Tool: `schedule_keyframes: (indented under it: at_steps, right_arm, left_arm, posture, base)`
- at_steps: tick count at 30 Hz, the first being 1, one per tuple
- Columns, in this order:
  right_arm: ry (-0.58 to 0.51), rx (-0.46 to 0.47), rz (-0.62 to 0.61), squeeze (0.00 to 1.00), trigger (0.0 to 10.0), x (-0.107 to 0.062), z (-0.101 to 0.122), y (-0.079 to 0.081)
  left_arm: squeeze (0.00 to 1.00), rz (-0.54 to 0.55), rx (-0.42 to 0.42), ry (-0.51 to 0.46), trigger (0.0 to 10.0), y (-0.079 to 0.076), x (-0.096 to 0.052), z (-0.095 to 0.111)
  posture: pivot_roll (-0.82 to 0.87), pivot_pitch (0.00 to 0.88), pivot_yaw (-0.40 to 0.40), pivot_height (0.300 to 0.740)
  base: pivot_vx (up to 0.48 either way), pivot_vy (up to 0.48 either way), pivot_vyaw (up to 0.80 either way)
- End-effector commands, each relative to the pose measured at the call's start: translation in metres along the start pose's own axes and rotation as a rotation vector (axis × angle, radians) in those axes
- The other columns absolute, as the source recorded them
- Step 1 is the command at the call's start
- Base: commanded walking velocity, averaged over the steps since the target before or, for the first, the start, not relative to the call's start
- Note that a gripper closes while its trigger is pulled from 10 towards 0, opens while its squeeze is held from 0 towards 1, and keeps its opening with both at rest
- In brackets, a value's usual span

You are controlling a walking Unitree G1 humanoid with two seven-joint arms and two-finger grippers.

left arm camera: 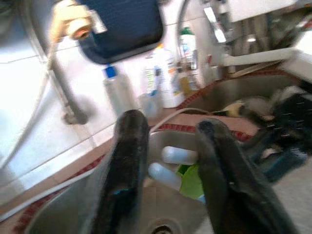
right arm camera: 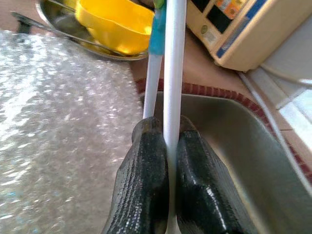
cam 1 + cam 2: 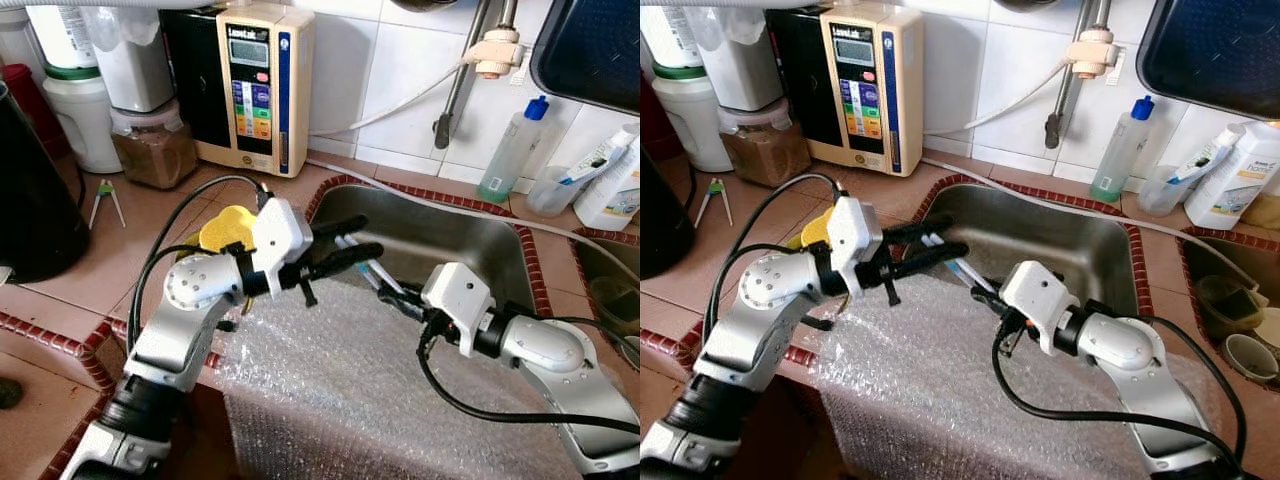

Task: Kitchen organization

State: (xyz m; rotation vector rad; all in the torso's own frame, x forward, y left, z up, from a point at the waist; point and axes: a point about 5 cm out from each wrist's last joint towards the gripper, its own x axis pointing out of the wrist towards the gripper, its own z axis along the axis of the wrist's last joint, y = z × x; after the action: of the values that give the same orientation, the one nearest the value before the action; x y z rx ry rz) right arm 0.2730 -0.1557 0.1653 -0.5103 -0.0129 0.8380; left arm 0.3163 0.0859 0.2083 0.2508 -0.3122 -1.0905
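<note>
The two slim white training chopsticks, one with a blue and green section on its handle, sit at the centre of the head views, over the near-left corner of the stainless steel sink [image 3: 470, 250]. My right gripper [image 2: 168, 161] has its black fingers pressed tight on a white stick, with the second stick lying right beside it; whether both are pinched I cannot tell. In the right wrist view the sticks run up the middle of the frame toward a yellow plastic bowl [image 2: 117, 24] in a shallow metal dish [image 2: 73, 34] at upper left.

My left gripper [image 3: 345, 245] reaches in from the left of the frame, and its fingers stand apart around the far ends of the chopsticks. In the left wrist view I see two rounded white ends and a bit of green between the dark fingers [image 1: 122, 170], but I cannot tell whether either finger touches them.

A sheet of clear bubble wrap [image 3: 330, 390] covers the lower centre of the frame, draped over the terracotta tiled counter [image 3: 90, 270] edge and the sink's near rim. A cream water ioniser with coloured buttons [image 3: 255, 85] stands at upper centre-left against the white tiles. A clear bottle with a blue cap [image 3: 512, 150] stands at upper right behind the sink.
</note>
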Motion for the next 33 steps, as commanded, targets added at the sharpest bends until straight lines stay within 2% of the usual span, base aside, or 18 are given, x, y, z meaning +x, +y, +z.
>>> schedule_keyframes:
  at_steps: [1,10,14,15,20,21,23,24,25,30,33]
  right_arm:
    - [0.023,-0.026,-0.055,0.00,0.0,-0.008,-0.004,-0.009]
    - [0.107,-0.052,-0.202,0.00,0.0,-0.020,-0.018,-0.023]
    - [0.211,-0.071,-0.316,0.00,0.0,-0.024,-0.031,-0.036]
    - [0.265,-0.083,-0.360,0.00,0.0,-0.028,-0.040,-0.043]
    - [0.360,-0.069,-0.460,0.00,0.0,-0.041,-0.056,-0.054]
    - [0.394,-0.016,-0.540,0.00,4.4,-0.051,-0.066,-0.061]
    - [0.404,0.011,-0.578,0.00,4.2,-0.055,-0.070,-0.064]
    - [0.422,0.047,-0.640,0.00,5.0,-0.061,-0.075,-0.069]
    - [0.430,0.059,-0.651,0.00,10.0,-0.063,-0.077,-0.070]
    - [0.472,0.093,-0.683,0.00,10.0,-0.067,-0.086,-0.068]
    - [0.518,0.092,-0.696,0.00,10.0,-0.067,-0.092,-0.065]
  left_arm:
    - [1.00,0.143,0.015,0.012,10.0,0.022,-0.013,0.001]
    - [1.00,0.142,-0.009,0.014,10.0,0.025,-0.016,-0.001]
    - [1.00,0.087,-0.021,0.047,10.0,0.023,-0.017,-0.004]
    - [1.00,0.079,-0.019,0.059,10.0,0.023,-0.019,-0.005]
    - [1.00,0.059,-0.015,0.094,10.0,0.024,-0.023,-0.008]
    - [1.00,0.043,-0.056,0.128,10.0,0.023,-0.025,-0.013]
    - [1.00,0.025,-0.072,0.140,10.0,0.020,-0.025,-0.014]
    - [1.00,-0.033,-0.096,0.169,10.0,0.014,-0.027,-0.018]
    - [1.00,-0.063,-0.092,0.184,10.0,0.010,-0.027,-0.019]
    - [1.00,-0.143,-0.090,0.243,10.0,0.005,-0.029,-0.024]
    - [1.00,-0.172,-0.050,0.286,10.0,0.005,-0.030,-0.027]
  posture:
    - [0.04,0.000,-0.017,0.740]
    - [0.04,0.000,-0.011,0.740]
    - [0.04,0.000,-0.011,0.740]
    - [0.05,0.000,-0.011,0.740]
    - [0.05,0.000,-0.010,0.740]
    - [0.05,0.000,-0.011,0.740]
    - [0.05,0.000,-0.010,0.740]
    - [0.05,0.000,-0.009,0.740]
    - [0.05,0.000,-0.009,0.740]
    - [0.05,0.000,-0.008,0.740]
    - [0.04,0.000,-0.005,0.740]
  base:
    - [0.000,0.000,0.00]
    - [0.000,0.000,0.00]
    - [0.000,0.000,0.00]
    - [0.000,0.000,0.00]
    - [0.000,0.000,0.00]
    - [0.000,0.000,0.00]
    - [0.000,0.000,0.00]
    - [0.000,0.000,0.00]
    - [0.000,0.000,0.00]
    - [0.000,0.000,0.00]
    - [0.000,0.000,0.00]
